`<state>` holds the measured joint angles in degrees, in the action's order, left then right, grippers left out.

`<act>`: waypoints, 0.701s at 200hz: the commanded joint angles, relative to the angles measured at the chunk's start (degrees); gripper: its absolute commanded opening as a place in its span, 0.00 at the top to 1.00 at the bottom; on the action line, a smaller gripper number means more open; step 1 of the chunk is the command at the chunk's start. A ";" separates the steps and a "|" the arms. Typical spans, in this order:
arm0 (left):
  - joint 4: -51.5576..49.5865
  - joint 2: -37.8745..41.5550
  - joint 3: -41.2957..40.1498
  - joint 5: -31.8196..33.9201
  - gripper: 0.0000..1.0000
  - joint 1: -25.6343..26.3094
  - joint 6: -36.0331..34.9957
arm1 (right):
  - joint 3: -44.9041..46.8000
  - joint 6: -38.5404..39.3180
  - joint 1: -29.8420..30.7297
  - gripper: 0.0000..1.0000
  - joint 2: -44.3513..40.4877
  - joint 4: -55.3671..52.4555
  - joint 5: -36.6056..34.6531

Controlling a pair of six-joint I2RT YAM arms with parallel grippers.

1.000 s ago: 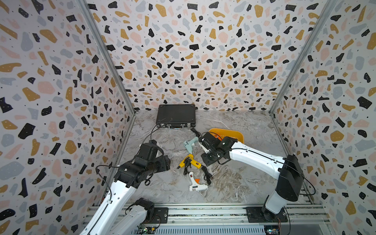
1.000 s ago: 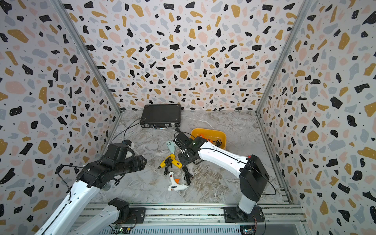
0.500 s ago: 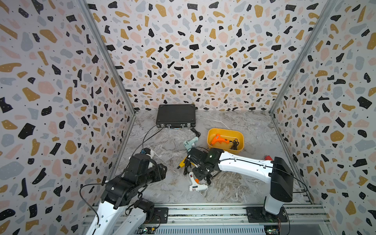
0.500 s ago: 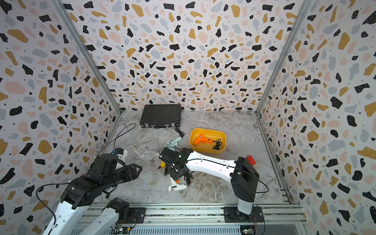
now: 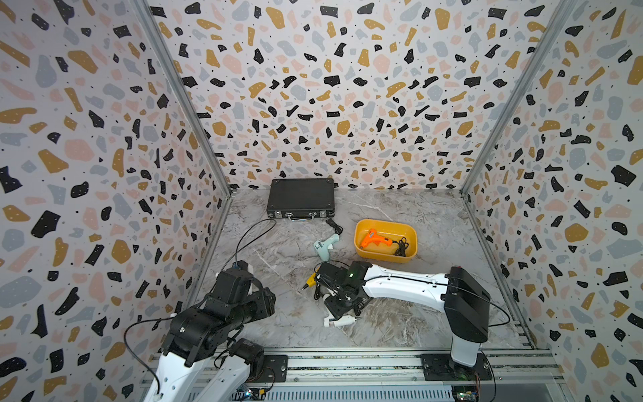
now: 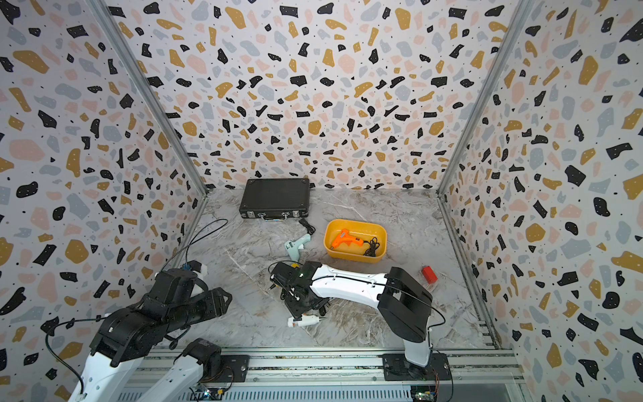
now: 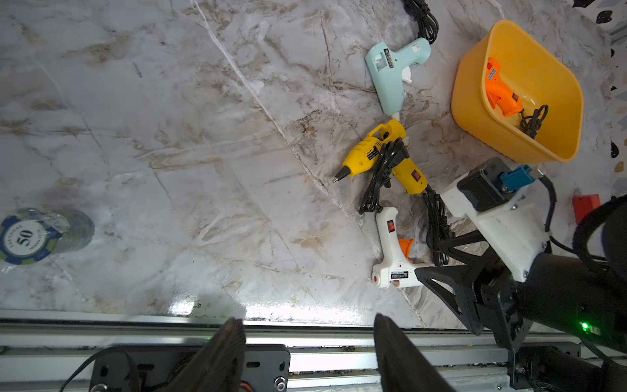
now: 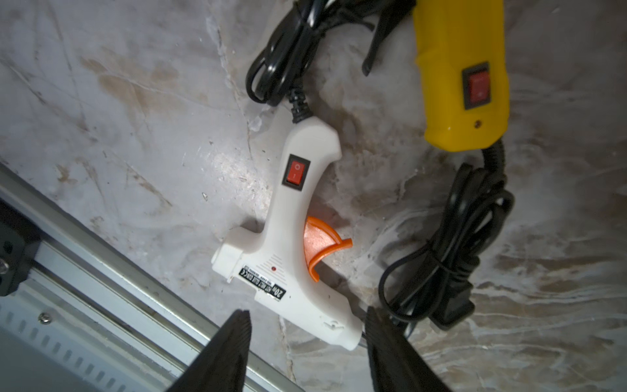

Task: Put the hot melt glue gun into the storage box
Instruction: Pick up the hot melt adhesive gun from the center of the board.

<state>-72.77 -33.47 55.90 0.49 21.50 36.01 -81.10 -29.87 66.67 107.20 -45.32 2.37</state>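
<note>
The mustard-yellow storage box (image 5: 384, 257) stands right of centre in both top views, and an orange hot melt glue gun (image 5: 374, 238) with its black cord lies inside. On the marble lie a light blue gun (image 5: 323, 245), a yellow gun (image 7: 369, 152) and a white gun (image 8: 295, 210). My right gripper (image 8: 307, 315) hangs open over the white gun, whose nozzle end lies between the jaws untouched. In the top views it (image 5: 339, 309) hides most of the yellow gun. My left gripper (image 7: 308, 322) is open and empty at the near left (image 5: 268, 302).
A black briefcase (image 5: 301, 198) lies at the back wall. Bundled black cords (image 8: 451, 251) trail from the yellow and white guns. A stack of poker chips (image 7: 23, 237) and a small red item (image 6: 429, 274) sit on the marble. A metal rail (image 5: 348, 362) runs along the front edge.
My right gripper has moved from beside the storage box toward the front, over the white gun, and its jaws have widened. My left arm has drawn back to the near left.
</note>
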 commanded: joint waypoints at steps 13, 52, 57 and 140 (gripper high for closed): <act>-2.65 -0.10 3.46 2.52 0.36 0.12 -0.04 | -4.36 -1.33 0.27 0.40 3.84 0.58 0.73; -4.46 0.83 4.29 3.72 0.35 0.12 -0.76 | -9.38 -2.10 0.21 0.40 8.87 -1.41 -0.93; -4.56 0.87 4.31 3.73 0.35 0.12 -0.81 | -10.12 -2.27 0.27 0.40 9.43 -1.84 -1.49; -5.36 -0.10 6.04 5.47 0.35 0.18 -4.60 | -12.62 -5.54 -0.14 0.62 14.16 -3.91 -2.55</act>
<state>-78.04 -33.10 60.05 4.05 21.50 33.61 -93.14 -33.41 66.72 122.04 -46.89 0.23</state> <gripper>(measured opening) 0.647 0.412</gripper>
